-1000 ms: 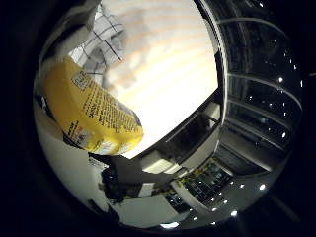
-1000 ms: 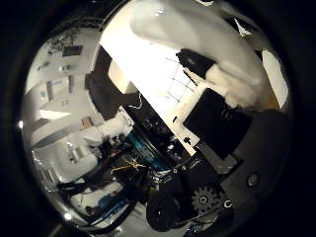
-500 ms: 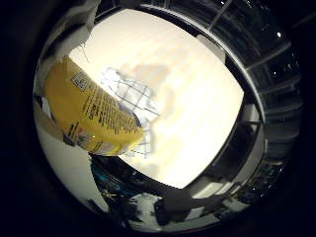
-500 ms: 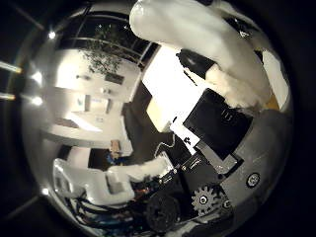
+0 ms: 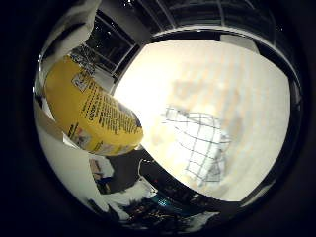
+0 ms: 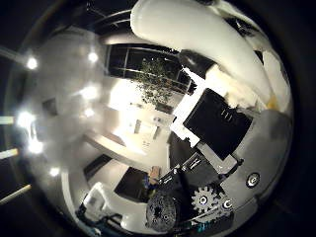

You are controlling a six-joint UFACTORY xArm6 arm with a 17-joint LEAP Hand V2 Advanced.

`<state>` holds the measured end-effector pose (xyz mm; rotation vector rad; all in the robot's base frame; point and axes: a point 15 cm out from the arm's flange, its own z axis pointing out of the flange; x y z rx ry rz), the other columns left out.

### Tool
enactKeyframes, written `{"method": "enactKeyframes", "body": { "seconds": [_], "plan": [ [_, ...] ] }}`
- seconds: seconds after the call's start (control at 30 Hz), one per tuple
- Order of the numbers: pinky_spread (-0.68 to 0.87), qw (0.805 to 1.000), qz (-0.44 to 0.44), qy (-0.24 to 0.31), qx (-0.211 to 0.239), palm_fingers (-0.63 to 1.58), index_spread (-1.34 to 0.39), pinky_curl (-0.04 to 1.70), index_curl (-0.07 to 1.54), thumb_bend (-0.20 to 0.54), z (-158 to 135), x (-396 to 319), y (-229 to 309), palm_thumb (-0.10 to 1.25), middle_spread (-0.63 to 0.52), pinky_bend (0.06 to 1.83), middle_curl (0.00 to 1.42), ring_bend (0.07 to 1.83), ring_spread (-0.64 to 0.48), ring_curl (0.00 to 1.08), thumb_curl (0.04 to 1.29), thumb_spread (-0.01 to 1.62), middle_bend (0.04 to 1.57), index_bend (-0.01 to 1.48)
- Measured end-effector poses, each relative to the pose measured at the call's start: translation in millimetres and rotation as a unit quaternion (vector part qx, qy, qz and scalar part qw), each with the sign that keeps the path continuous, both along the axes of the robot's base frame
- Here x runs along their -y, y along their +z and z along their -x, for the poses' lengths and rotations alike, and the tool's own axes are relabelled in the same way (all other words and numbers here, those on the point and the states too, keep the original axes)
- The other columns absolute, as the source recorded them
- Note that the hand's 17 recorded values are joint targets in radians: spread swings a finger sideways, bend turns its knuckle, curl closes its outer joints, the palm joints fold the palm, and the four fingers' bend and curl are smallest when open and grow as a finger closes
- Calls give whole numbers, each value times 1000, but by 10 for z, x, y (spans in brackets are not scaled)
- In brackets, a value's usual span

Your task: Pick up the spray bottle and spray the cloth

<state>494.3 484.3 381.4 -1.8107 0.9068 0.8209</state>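
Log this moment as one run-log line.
hand: shut on yellow plastic spray bottle | bottle: lifted, close to palm | white checked cloth: crumpled on pale table

Spray bottle: yellow spray bottle [image 5: 91, 111] is filling one side, close to the palm.
Cloth: white checked cloth [image 5: 200, 145] is lying crumpled on the pale tabletop [image 5: 222, 84], apart from the bottle.

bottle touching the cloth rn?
Apart. The little finger side palm view shows the yellow spray bottle close to the palm, and the checked cloth lying on the table beyond it.
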Motion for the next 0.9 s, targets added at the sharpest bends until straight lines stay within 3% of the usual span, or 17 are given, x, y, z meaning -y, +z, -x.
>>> {"method": "enactKeyframes", "body": {
  "seconds": [0.4,0.9],
  "plan": [
    [-137,995,3,89,36,1168,-187,1485,724,-14,442,-594,-991,1057,-94,1000,637,1453,-179,666,833,908,1394,1194],
    [-135,990,42,101,90,1171,-187,1462,725,-14,538,-864,-2018,1056,-94,999,637,1462,-176,666,835,897,1391,1190]
  ]
}}
